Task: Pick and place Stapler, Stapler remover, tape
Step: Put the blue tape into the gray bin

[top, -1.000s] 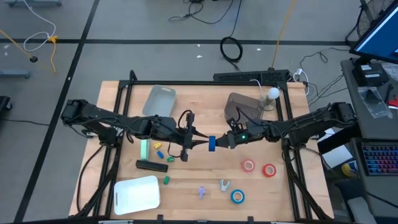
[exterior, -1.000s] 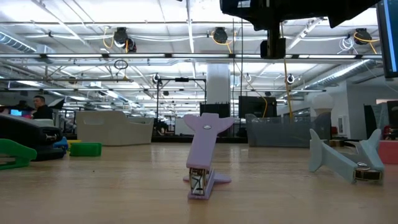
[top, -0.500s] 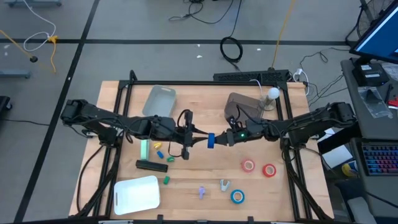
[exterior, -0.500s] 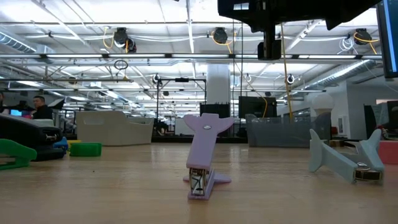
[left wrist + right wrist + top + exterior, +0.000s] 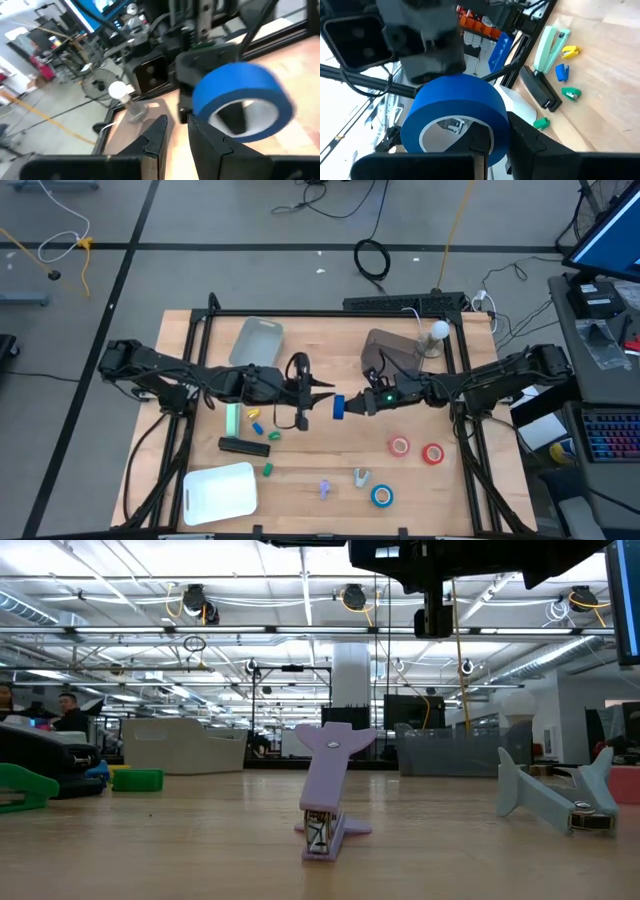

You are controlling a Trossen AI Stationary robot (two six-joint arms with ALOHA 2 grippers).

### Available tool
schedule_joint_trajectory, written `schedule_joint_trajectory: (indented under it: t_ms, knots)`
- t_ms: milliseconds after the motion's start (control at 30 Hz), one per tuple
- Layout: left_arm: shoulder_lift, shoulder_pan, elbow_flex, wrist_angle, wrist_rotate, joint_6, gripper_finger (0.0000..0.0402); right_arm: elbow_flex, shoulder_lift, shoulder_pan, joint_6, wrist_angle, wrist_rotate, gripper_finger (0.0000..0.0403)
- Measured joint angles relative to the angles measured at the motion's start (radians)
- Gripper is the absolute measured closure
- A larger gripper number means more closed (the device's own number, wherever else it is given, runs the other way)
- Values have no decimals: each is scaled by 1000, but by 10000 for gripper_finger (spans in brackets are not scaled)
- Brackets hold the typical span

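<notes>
Four rolls of tape can be counted from above: a blue roll (image 5: pixel 340 407) held up over the middle of the table, two red rolls (image 5: pixel 400 446) side by side on the wood toward the right arm's side, and a second blue roll (image 5: pixel 382 496) lying flat near the front edge. The right gripper (image 5: pixel 495 137) is clamped on the raised blue roll, with one finger through its centre and one outside. The left gripper (image 5: pixel 322 389) faces it just beside the roll; its fingers (image 5: pixel 155 137) stand a little apart and hold nothing.

Two staplers lie on the left side: a black stapler (image 5: pixel 244 445) and a pale green stapler (image 5: pixel 232 418), near each other. Two staple removers sit at the front, a purple one (image 5: pixel 327 790) and a grey one (image 5: pixel 555 798), close together. Several tiny yellow, blue and green bits (image 5: pixel 262 423) are scattered by the staplers; their exact number is hard to make out.

Three trays show: a white tray (image 5: pixel 220 490) at the front left, a pale grey tray (image 5: pixel 257 340) at the back, and a brown tray (image 5: pixel 388 348) partly hidden by the right arm. At table height both arms are cut off at the upper edge.
</notes>
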Motion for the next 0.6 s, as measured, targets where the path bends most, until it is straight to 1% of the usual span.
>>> schedule_joint_trajectory:
  t_ms: [67, 167, 300, 433, 600]
  knots:
    - [0, 0, 0, -2, 21, -5, 323, 0, 0, 0, -3, 0, -2, 369]
    - [0, 0, 0, -38, 23, -10, 323, 0, 0, -3, -7, 0, -1, 369]
    - [0, 0, 0, -89, -10, -21, 323, 0, 0, -3, -7, 2, 1, 369]
    - [0, -2, 0, -70, -12, -37, 323, 0, 0, -3, -7, 1, 0, 369]
    - [0, -3, 0, -50, 46, -40, 323, 0, -1, -3, -9, 0, 0, 369]
